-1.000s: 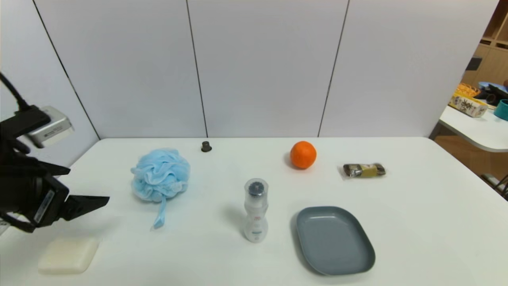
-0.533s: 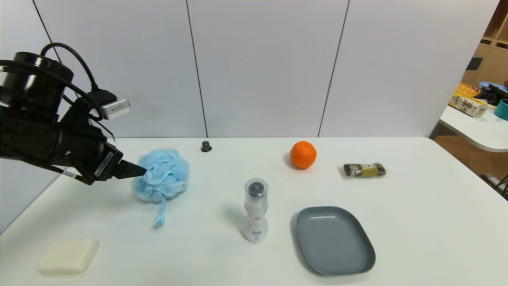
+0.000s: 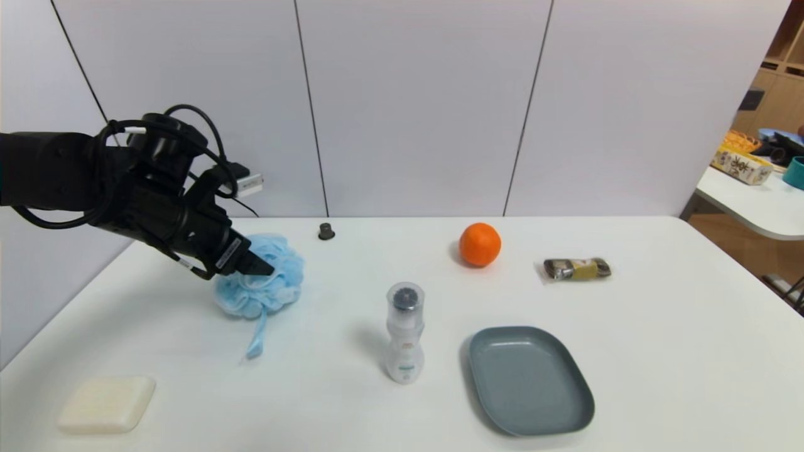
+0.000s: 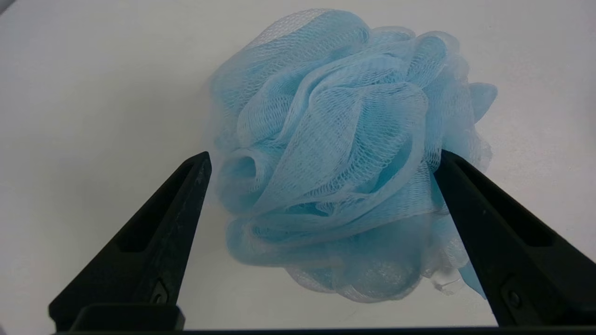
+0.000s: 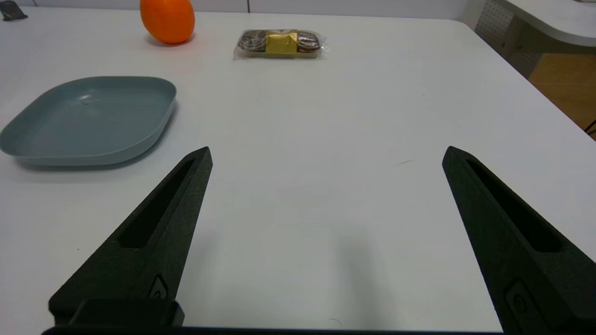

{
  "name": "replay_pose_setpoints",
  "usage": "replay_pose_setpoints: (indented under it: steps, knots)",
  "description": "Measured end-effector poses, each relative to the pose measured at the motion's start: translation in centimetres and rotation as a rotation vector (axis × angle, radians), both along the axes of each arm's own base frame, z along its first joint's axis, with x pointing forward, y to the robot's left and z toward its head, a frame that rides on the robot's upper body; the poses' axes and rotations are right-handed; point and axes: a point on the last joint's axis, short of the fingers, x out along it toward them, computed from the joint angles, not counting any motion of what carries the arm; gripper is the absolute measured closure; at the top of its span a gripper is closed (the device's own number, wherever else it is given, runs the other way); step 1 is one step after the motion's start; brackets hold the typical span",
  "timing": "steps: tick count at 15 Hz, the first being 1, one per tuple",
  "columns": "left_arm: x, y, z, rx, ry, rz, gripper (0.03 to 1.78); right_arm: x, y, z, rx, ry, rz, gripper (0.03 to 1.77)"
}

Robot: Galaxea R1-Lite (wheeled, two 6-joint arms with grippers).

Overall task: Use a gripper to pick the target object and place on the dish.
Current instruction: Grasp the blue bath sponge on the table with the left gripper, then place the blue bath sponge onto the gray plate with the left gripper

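- At the counter's (image 3: 628, 351) far left, the left tool (image 4: 321, 158) stood with fingers spread either side of the pouf (image 3: 264, 279), unclamped.
- Risk, as judged: loose mesh could compress or slip on closing, leaving only a few folds pinched; the ribbon (image 3: 256, 336) might then drag against the bottle (image 3: 405, 333) on the way across.
- Pouf: fluffy, light blue, ball-shaped, resting on the counter, well apart from the dish (image 3: 531, 380).
- Right tool (image 5: 326, 158) idled beside the dish, fingers apart.
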Motion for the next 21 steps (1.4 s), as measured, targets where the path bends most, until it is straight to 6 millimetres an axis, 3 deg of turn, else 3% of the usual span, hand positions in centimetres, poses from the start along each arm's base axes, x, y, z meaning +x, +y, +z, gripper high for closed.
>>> replay_pose_setpoints:
  steps: [9, 15, 17, 21]
  knots:
    - [2.1, -0.4, -3.9, -0.022, 0.123, -0.002, 0.12, 0.0, 0.0, 0.0, 0.000, 0.000, 0.000, 0.09]
    - [2.3, -0.5, -4.1, -0.021, 0.131, -0.005, 0.87, 0.0, 0.0, 0.0, 0.000, 0.000, 0.000, 0.09]
    - [2.2, -0.5, -4.0, -0.021, 0.127, -0.005, 1.01, 0.0, 0.0, 0.0, 0.000, 0.000, 0.000, 0.09]
    - [1.5, -0.8, -2.6, -0.023, 0.087, -0.019, 1.09, 0.0, 0.0, 0.0, 0.000, 0.000, 0.000, 0.09]
